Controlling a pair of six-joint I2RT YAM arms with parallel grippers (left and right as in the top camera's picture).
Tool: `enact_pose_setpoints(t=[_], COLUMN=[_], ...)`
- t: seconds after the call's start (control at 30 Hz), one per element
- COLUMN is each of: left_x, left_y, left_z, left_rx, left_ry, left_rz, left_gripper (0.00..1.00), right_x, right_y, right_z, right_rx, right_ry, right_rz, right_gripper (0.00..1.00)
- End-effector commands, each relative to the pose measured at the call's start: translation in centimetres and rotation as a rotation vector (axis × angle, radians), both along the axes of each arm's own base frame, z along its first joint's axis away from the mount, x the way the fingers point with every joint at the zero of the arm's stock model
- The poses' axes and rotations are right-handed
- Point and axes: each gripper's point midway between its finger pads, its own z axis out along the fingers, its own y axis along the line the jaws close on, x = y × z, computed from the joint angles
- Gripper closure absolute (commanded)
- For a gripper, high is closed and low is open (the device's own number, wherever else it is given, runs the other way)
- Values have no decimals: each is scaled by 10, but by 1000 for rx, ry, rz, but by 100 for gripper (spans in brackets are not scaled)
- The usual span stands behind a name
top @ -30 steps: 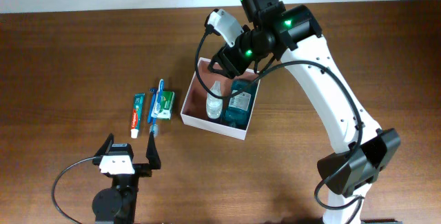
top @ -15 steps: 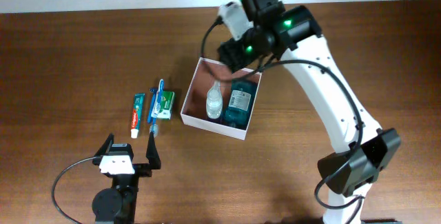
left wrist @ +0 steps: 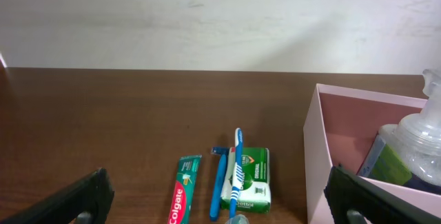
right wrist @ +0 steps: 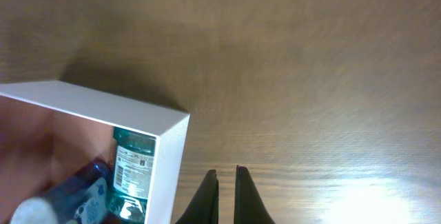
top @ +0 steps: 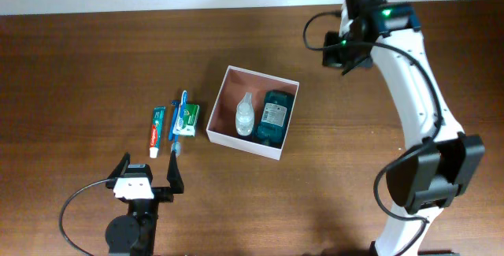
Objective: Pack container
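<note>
- The left gripper (top: 150, 171) is seen at the near left of the table (top: 79, 67), its fingers spread wide and nothing between them. It stands just before the loose things, so the next pick is probably best given to it.
- The toothpaste (top: 157, 128) lies flat and apart from the other things. It is judged the easiest one to take first, and it should be grasped across its narrow width.
- The toothbrush (top: 181, 108) is laid over the small green carton (top: 191, 116). It should be lifted off before the carton is taken, otherwise both may be dragged.
- The container (top: 242, 146) is placed at the middle of the table, right of these things. A clear bottle (top: 246, 114) and a teal bottle (top: 272, 119) already lie inside, toward its right half. The free strip along the left wall should be used, and things should be lowered in, not dropped.
- The right gripper (right wrist: 225, 182) is held beyond the far right corner of the container, pressed together and empty. It is better kept there, clear of the left arm's path.
</note>
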Motion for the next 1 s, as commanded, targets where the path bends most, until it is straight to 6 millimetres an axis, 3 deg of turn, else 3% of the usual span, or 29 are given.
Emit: enact_pose_setpoints(t=[0.0,0.1,0.23,0.97], left_x=[0,0,0,0], left_y=[2,2,2,2], left_z=[-2,-2,-2,-2], left_rx=[19,19,19,19], left_ry=[-2,-2,-2,-2], left_rz=[10,10,10,10], left_gripper=[1,1,0,1], right_x=[-20,-27,-22,-2], right_y=[16,32,45,47], right_z=[-46,-62,-64,-63], right_rx=[126,222,298,360], right_ry=[142,182,167,143], right_rz=[-136,-124,-95,-290], right_gripper=[96,96,96,96])
